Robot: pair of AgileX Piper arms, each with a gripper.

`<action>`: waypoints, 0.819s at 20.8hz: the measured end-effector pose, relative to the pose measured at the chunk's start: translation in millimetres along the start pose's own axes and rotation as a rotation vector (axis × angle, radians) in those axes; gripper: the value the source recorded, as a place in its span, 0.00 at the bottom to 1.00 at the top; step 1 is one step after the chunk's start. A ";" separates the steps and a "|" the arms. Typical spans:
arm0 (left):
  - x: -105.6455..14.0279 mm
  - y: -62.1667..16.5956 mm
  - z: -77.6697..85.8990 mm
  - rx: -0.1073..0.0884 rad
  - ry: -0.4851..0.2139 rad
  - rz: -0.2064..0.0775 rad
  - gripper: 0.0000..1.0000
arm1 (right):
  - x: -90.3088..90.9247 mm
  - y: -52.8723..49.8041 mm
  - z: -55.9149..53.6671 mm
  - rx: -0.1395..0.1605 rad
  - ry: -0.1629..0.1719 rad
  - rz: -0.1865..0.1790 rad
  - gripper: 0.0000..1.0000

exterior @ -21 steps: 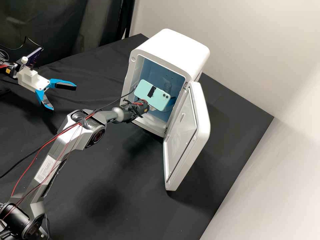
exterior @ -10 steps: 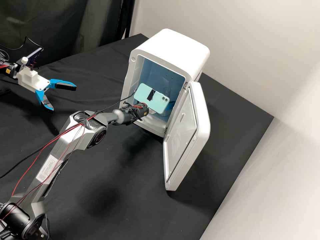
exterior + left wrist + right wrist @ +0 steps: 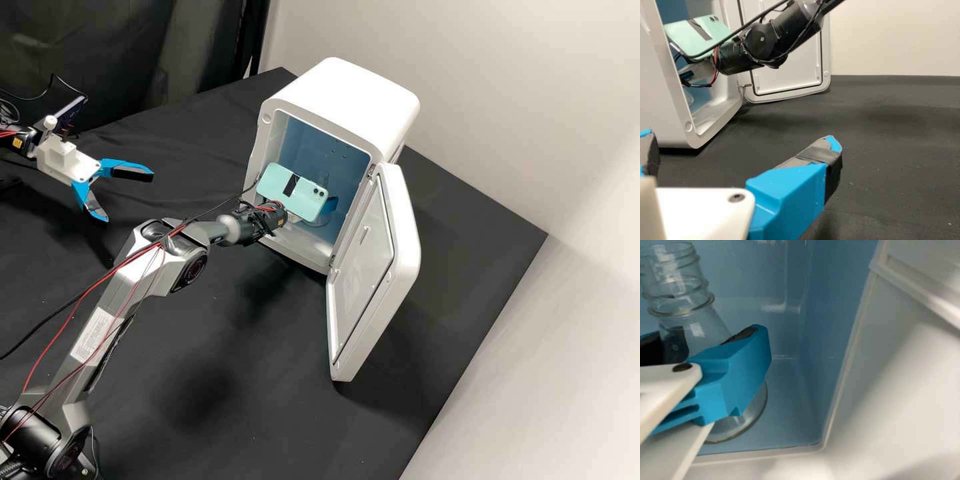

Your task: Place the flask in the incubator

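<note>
Standing incubator [image 3: 347, 100], flask [image 3: 680, 305] inside, black bench [image 3: 233, 347], wall [image 3: 500, 80]

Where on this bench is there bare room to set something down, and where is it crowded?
Bare bench lies between the right arm and the open door, between the left tool and the incubator, and beyond the door towards the bench's edge. Crowded: the incubator's mouth, where the right tool and flask sit.
</note>
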 end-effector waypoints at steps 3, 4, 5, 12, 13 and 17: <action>1.2 1.4 -0.6 0.002 0.010 0.009 1.00 | 1.4 -4.8 2.6 0.020 -0.001 -0.009 0.00; 1.3 1.4 -0.5 0.004 0.011 0.010 1.00 | 2.0 -5.7 3.5 0.032 0.000 -0.001 0.00; 1.3 1.4 -0.5 0.012 0.011 0.010 1.00 | 1.9 -5.7 3.8 0.033 0.001 0.003 0.00; 2.9 0.1 0.7 0.015 0.009 0.005 1.00 | -1.0 -12.3 5.2 0.030 0.014 0.024 0.00; 3.1 0.1 0.9 0.014 0.009 0.006 1.00 | -1.2 -13.4 5.9 0.035 0.020 0.028 0.00; 3.5 0.0 2.0 0.015 0.004 0.005 1.00 | -1.2 -20.9 6.5 0.113 0.057 0.004 0.00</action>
